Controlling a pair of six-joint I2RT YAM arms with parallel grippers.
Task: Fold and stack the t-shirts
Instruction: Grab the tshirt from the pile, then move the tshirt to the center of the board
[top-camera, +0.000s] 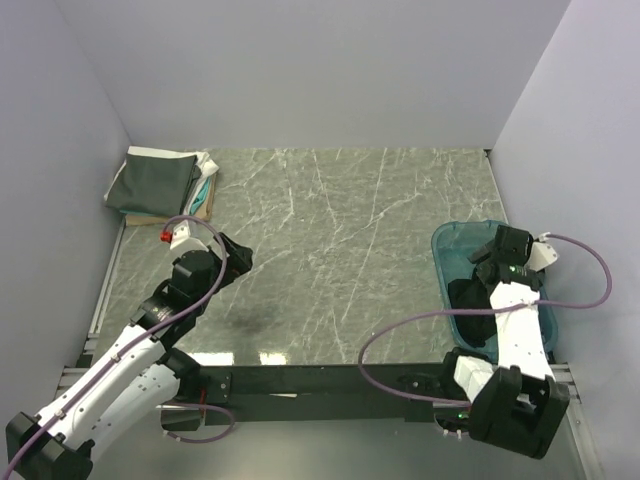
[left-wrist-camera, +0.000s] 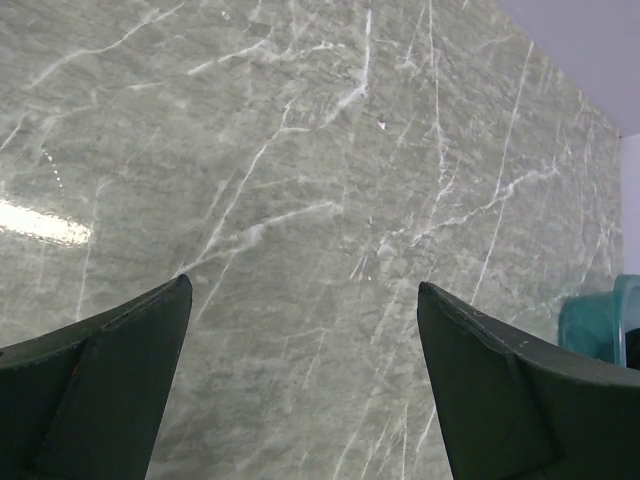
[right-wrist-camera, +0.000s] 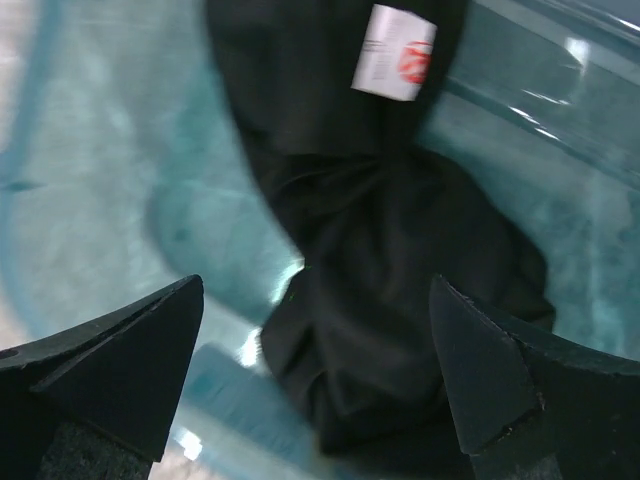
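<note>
Risk, pinch: the black t-shirt lies bunched. A shallow pinch could catch one loose fold that slips, or drag the cloth out twisted and hard to spread.
Risk, tub: the tub is light plastic. Fingers closing too low could snag its floor or wall and lift or shove it.
Risk, label: the white label sits at the shirt's far end. Pinching it alone would give a weak hold.
Right arm: reaches from the near right, wrist bent down into the tub.
Right gripper: jaws spread wide, holding nothing, poised just over the black cloth.
Left arm: stretched from the near left towards the far side.
Left gripper: jaws wide, holding nothing, over the bare table.
Folded stack: far left corner, dark grey shirt on top, well apart from the tub.
</note>
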